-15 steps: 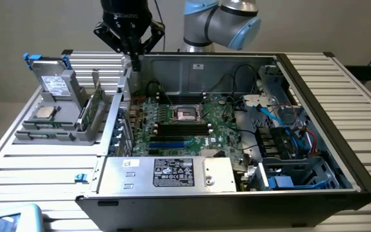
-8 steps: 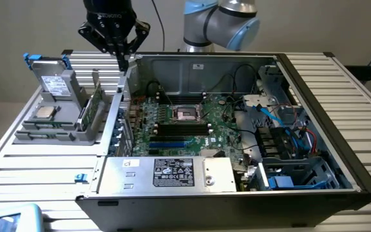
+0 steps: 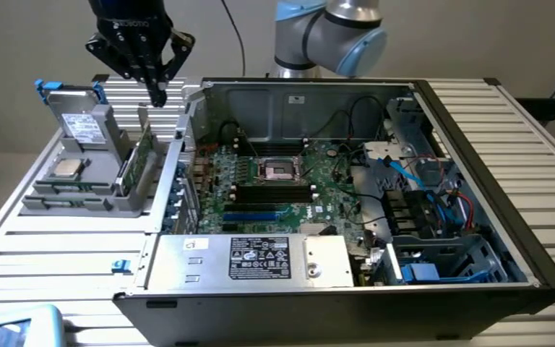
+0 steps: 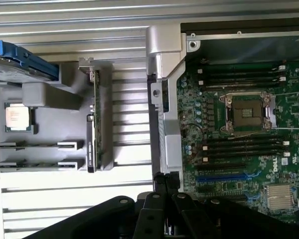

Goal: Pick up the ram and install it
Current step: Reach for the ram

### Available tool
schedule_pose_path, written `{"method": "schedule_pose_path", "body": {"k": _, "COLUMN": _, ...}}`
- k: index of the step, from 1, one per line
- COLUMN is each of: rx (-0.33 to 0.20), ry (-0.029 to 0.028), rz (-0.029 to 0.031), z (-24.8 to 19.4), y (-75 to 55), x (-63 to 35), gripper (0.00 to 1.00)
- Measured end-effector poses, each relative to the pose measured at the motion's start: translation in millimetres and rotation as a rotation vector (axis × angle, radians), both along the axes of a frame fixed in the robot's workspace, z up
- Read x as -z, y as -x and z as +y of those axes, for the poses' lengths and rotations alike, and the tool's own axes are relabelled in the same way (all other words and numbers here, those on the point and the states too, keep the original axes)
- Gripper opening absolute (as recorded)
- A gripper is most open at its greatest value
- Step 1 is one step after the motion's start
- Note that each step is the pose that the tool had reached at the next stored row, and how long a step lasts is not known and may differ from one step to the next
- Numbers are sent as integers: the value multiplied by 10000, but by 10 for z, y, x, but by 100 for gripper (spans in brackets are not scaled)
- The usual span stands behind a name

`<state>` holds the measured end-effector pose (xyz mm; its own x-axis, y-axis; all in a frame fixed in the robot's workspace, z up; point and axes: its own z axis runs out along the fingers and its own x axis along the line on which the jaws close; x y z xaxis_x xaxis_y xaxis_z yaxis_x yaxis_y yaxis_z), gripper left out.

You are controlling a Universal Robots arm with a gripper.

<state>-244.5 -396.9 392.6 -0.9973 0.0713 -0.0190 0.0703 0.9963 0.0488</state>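
Gripper (image 3: 159, 96): fingers pressed together, empty, poised above gray holder (image 3: 75, 201) beside computer case (image 3: 287, 108). Ram (image 3: 139, 162): standing on edge in that holder, not yet picked up. Motherboard (image 3: 335, 196) slots: seemingly vacant. Status: pickup and installation both outstanding.

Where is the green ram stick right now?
The ram stands on its edge in the grey holder on the exterior view's left, just outside the open computer case, with the processor chip lying beside it in the same holder.
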Motion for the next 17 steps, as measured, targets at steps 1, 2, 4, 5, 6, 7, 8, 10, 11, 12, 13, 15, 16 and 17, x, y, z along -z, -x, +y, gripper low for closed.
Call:
{"method": "schedule_pose_path", "body": {"k": 1, "rx": -1, "ry": 1, "rz": 0, "z": 0, "y": 45, "x": 0, "gripper": 11}}
{"method": "schedule_pose_path", "body": {"k": 2, "rx": -2, "ry": 0, "rz": 0, "z": 0, "y": 89, "x": 0, "gripper": 11}}
{"method": "schedule_pose_path", "body": {"k": 4, "rx": 0, "ry": 0, "rz": 0, "z": 0, "y": 180, "x": 1, "gripper": 11}}
{"method": "schedule_pose_path", "body": {"k": 5, "rx": 0, "ry": 1, "rz": 0, "z": 0, "y": 225, "x": 2, "gripper": 11}}
{"method": "schedule_pose_path", "body": {"k": 6, "rx": -1, "ry": 0, "rz": -1, "z": 0, "y": 272, "x": 2, "gripper": 11}}
{"method": "schedule_pose_path", "body": {"k": 7, "rx": -1, "ry": 0, "rz": 0, "z": -1, "y": 317, "x": 2, "gripper": 11}}
{"method": "schedule_pose_path", "body": {"k": 8, "rx": -1, "ry": 0, "rz": 0, "z": -2, "y": 362, "x": 3, "gripper": 11}}
{"method": "schedule_pose_path", "body": {"k": 10, "rx": 0, "ry": 1, "rz": 0, "z": -4, "y": 452, "x": 3, "gripper": 11}}
{"method": "schedule_pose_path", "body": {"k": 11, "rx": 0, "ry": 0, "rz": 0, "z": -5, "y": 497, "x": 4, "gripper": 11}}
{"method": "schedule_pose_path", "body": {"k": 12, "rx": -1, "ry": 0, "rz": 0, "z": -6, "y": 545, "x": 4, "gripper": 11}}
{"method": "schedule_pose_path", "body": {"k": 13, "rx": -1, "ry": 0, "rz": 0, "z": -7, "y": 590, "x": 5, "gripper": 11}}
{"method": "schedule_pose_path", "body": {"k": 15, "rx": -1, "ry": 0, "rz": 0, "z": -8, "y": 680, "x": 7, "gripper": 11}}
{"method": "schedule_pose_path", "body": {"k": 16, "rx": 0, "ry": 1, "rz": 0, "z": -8, "y": 725, "x": 8, "gripper": 11}}
{"method": "schedule_pose_path", "body": {"k": 17, "rx": -1, "ry": 1, "rz": 0, "z": -8, "y": 770, "x": 10, "gripper": 11}}
